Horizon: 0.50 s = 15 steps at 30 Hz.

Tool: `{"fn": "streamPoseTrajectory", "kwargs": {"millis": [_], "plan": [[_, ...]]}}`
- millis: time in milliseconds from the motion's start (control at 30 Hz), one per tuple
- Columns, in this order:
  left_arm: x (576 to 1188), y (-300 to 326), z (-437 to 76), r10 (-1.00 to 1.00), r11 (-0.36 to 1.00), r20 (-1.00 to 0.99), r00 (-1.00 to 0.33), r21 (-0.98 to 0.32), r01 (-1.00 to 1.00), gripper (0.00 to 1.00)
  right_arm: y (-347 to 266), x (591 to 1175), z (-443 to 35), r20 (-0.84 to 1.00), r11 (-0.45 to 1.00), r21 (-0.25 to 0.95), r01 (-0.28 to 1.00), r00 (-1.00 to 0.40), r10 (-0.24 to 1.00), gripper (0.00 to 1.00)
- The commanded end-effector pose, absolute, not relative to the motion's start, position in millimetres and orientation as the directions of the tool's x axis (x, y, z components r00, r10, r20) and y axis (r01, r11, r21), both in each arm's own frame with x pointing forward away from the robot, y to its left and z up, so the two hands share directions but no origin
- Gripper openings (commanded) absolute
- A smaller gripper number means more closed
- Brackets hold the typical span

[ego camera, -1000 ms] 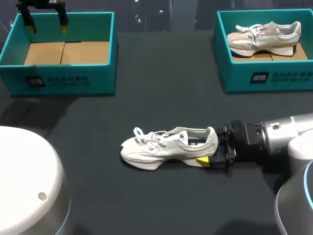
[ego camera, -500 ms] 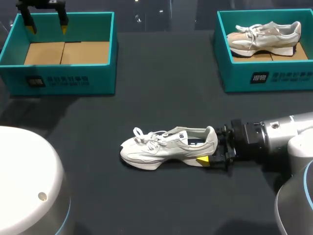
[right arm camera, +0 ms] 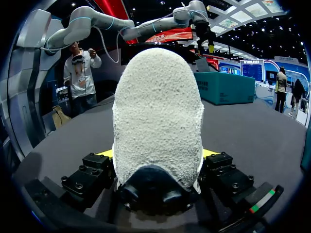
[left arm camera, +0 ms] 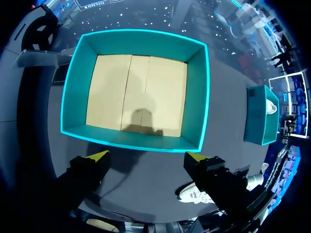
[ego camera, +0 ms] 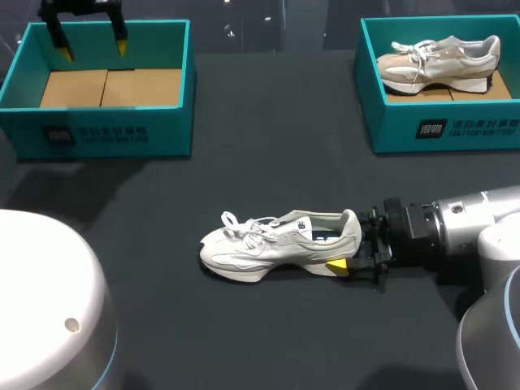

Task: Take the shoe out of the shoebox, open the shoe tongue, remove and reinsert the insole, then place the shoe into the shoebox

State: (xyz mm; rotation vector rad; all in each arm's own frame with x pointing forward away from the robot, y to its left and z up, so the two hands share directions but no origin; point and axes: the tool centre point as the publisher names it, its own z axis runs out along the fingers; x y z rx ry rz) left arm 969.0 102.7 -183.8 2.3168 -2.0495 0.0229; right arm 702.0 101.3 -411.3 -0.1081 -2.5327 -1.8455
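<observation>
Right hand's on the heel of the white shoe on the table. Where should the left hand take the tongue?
Probably pinch the tongue by its free top edge, coming down from above: the white shoe stands upright on its sole, opening upward, and the right hand clamps the heel. The left hand is open.

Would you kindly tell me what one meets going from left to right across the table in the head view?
empty teal shoebox → white shoe lying on the table → second teal shoebox, holding a beige shoe
</observation>
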Motion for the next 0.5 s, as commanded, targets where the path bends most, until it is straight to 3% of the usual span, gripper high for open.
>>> {"fn": "streamPoseTrajectory", "kwargs": {"millis": [33, 500], "plan": [[921, 75, -175, -0.993, -0.119, 0.024, 0.118, -0.047, -0.992, 1.0, 105, 702, -413, 0.046, 0.308, 0.949, 0.06, -0.998, 0.053, 0.0], [837, -7, -173, -0.998, -0.051, 0.047, 0.048, -0.079, -0.996, 1.0, 105, 702, -413, 0.046, 0.308, 0.949, 0.06, -0.998, 0.053, 0.0]]}}
